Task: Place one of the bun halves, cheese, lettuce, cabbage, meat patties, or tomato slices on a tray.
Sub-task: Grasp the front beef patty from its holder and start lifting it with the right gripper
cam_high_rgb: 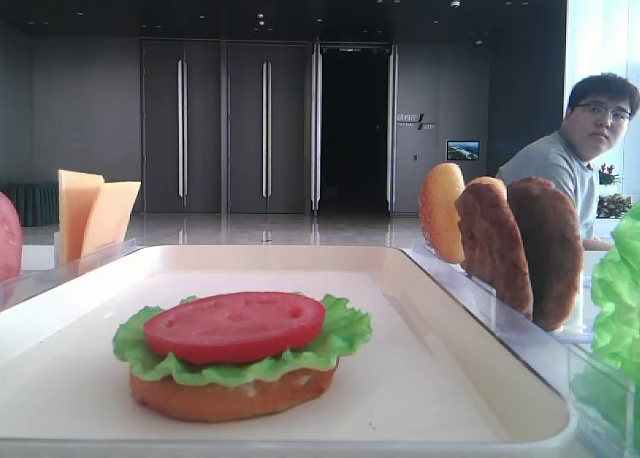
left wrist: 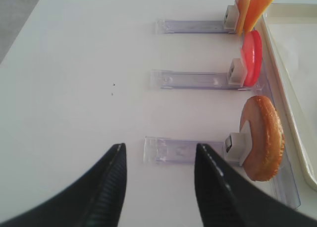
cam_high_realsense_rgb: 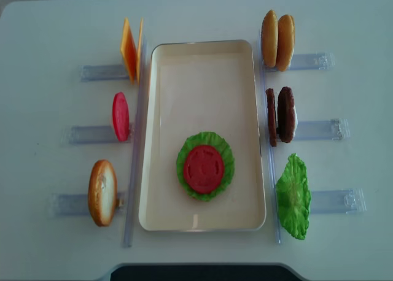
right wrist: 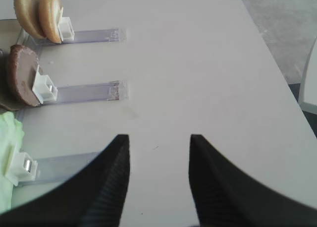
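On the cream tray lies a stack: a bun half at the bottom, lettuce on it, and a tomato slice on top. In holders left of the tray stand cheese, a tomato slice and a bun half. On the right stand two bun halves, two meat patties and a lettuce leaf. My left gripper is open over bare table, left of the bun half. My right gripper is open and empty, right of the patty.
Clear plastic holders stick out from both sides of the tray. The table edge runs off to the right in the right wrist view. A seated person watches from beyond the table.
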